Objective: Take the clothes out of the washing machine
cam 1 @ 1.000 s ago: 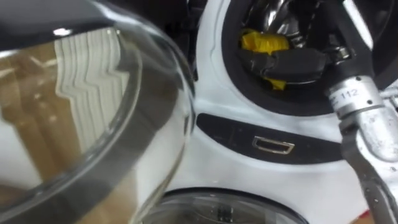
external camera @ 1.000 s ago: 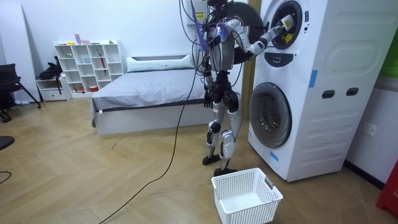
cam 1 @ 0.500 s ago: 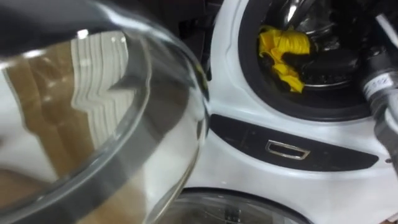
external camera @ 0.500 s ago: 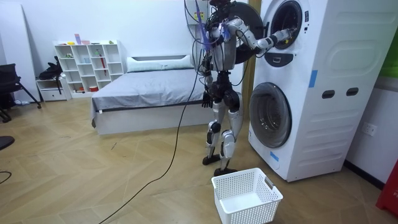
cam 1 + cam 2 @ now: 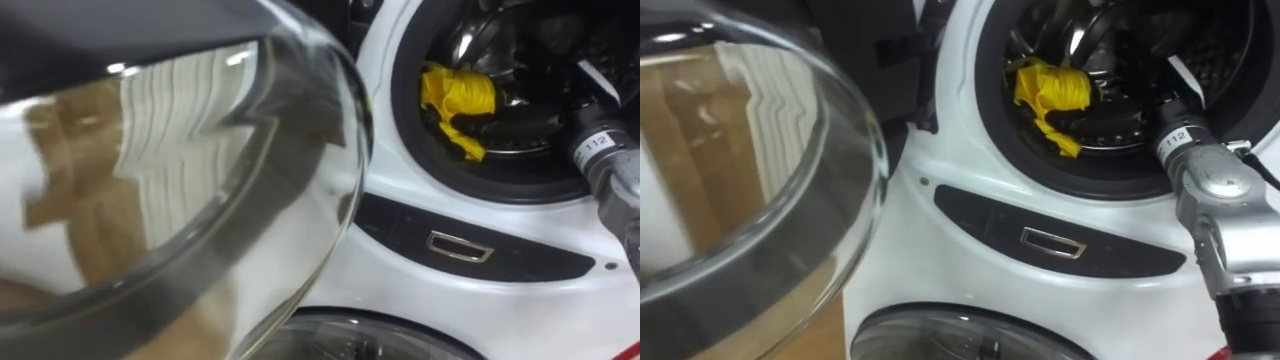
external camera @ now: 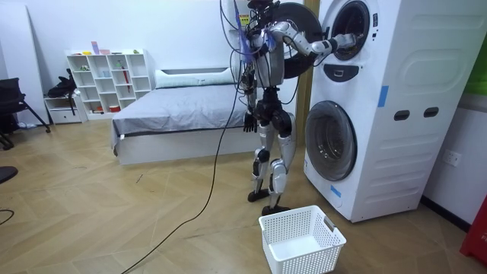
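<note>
- The yellow cloth (image 5: 456, 95) lies bunched in the round opening of the upper washing machine (image 6: 396, 68). It is in the upper right of the eye views, just inside the dark door ring (image 5: 403, 130), with a tail hanging toward the ring's lower edge.
- The right hand (image 5: 530, 125) reaches into that opening from the right edge of the frame and is dark against the dark drum. It is touching or just beside the cloth's lower right part, but whether it grips the cloth cannot be told.
- The open glass door (image 5: 200, 200) takes up the left half of the eye views.
- Below the opening runs a dark curved panel (image 5: 520, 255) with a small silver latch plate (image 5: 459, 246). At the bottom edge is the top of the lower machine's round door (image 5: 370, 340).
- In the room view the robot stands upright right of centre, facing the stacked machines, with its right arm raised to the upper opening.
- The left hand (image 6: 247, 120) hangs at its hip, too small to read.
- A white basket (image 6: 308, 259) stands on the floor at bottom centre, just in front of the robot's feet.
- A bed (image 6: 183, 114) and a white shelf (image 6: 106, 80) are behind, to the left.
</note>
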